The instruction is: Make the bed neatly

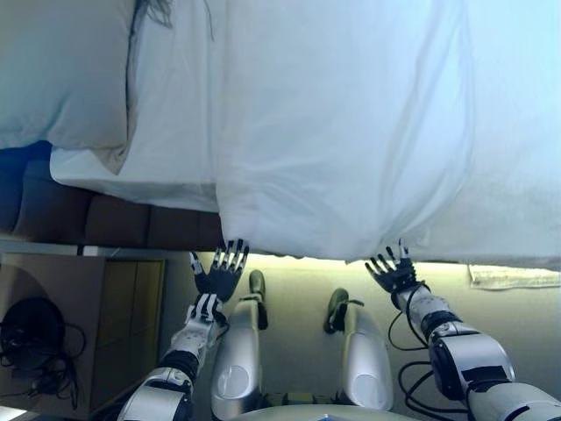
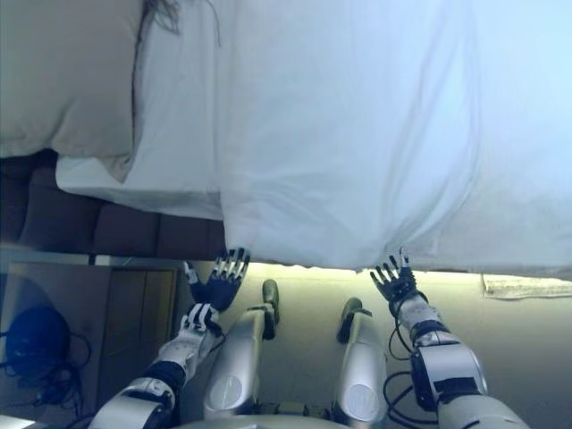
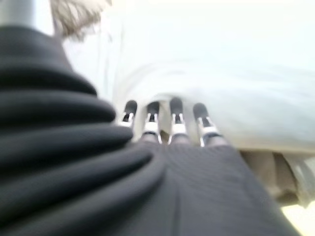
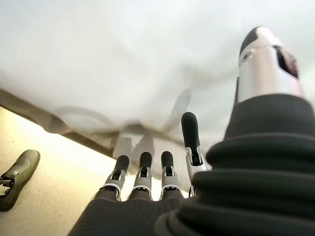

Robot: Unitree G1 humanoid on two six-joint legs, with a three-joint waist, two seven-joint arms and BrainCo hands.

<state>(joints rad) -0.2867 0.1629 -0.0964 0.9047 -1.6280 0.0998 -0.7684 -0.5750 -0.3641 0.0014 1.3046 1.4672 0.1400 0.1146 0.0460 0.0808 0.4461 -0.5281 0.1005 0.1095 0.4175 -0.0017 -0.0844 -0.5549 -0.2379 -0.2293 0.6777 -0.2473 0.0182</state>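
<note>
Both hands spread wide, fingers straight, holding nothing. White duvet [image 1: 342,132] lies directly ahead of both sets of fingertips, its hanging hem running crosswise from one hand to the other along the bed [image 1: 131,175] edge. Left hand [image 1: 219,272] sits just below the hem's near corner; right hand [image 1: 394,270] just under the hem's middle stretch. Neither clearly nearer; touching or just short, cannot tell. Pillow [image 1: 61,70] well beyond the left hand.
</note>
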